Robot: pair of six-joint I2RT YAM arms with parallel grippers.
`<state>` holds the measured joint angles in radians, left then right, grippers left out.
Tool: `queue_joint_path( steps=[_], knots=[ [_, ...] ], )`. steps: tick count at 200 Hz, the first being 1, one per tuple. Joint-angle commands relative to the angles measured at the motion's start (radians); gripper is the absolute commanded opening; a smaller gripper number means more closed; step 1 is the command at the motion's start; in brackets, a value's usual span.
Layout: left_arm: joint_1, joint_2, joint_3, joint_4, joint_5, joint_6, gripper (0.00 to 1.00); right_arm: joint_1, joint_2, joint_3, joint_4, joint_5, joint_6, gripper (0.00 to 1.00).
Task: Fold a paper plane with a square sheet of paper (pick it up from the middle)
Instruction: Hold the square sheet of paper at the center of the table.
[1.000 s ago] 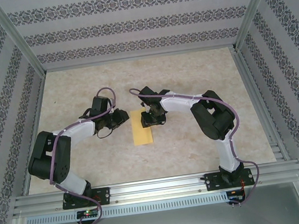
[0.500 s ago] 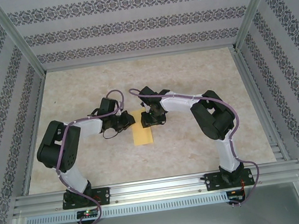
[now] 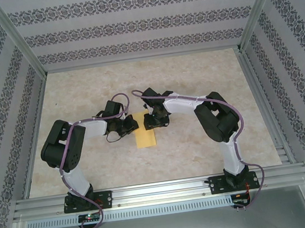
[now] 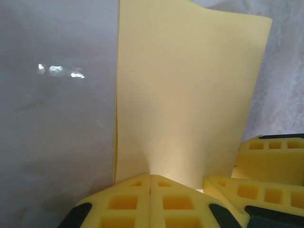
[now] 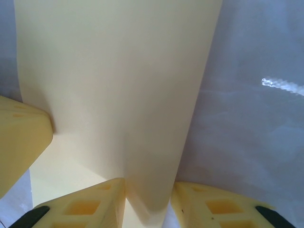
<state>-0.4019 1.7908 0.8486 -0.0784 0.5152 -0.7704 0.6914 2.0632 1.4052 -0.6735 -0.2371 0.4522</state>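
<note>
At mid-table, thin plain yellow-orange sheet of paper point(image 3: 146, 137), folded narrow. Left gripper point(image 4: 150, 184) clenched on its edge, probably anchoring for next crease. Right gripper point(image 5: 148, 192) straddling raised fold; grip cannot tell. Beyond, beige marbled tabletop point(image 3: 192, 75).

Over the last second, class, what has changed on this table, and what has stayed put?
The left gripper moved right, up to the left edge of the square sheet of paper, its fingers now shut there. The right gripper and the sheet stayed as they were.
</note>
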Motion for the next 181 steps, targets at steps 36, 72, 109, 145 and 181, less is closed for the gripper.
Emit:
queue_joint_path(
  steps=[36, 72, 109, 145, 181],
  knots=[
    [-0.007, 0.041, 0.000, -0.132, -0.087, 0.075, 0.04, -0.034, -0.037, -0.058, 0.008, 0.042, 0.057, 0.42],
    [-0.007, 0.058, 0.006, -0.159, -0.106, 0.081, 0.04, -0.078, -0.198, -0.111, 0.060, 0.046, 0.110, 0.43],
    [-0.007, 0.064, 0.010, -0.191, -0.135, 0.071, 0.03, -0.067, -0.210, -0.104, 0.125, -0.039, 0.127, 0.18],
    [-0.008, 0.076, 0.017, -0.208, -0.140, 0.058, 0.02, -0.030, -0.136, -0.060, 0.170, -0.097, 0.159, 0.00],
    [-0.009, 0.089, 0.024, -0.224, -0.145, 0.046, 0.01, -0.013, -0.056, -0.002, 0.182, -0.123, 0.178, 0.00]
  ],
)
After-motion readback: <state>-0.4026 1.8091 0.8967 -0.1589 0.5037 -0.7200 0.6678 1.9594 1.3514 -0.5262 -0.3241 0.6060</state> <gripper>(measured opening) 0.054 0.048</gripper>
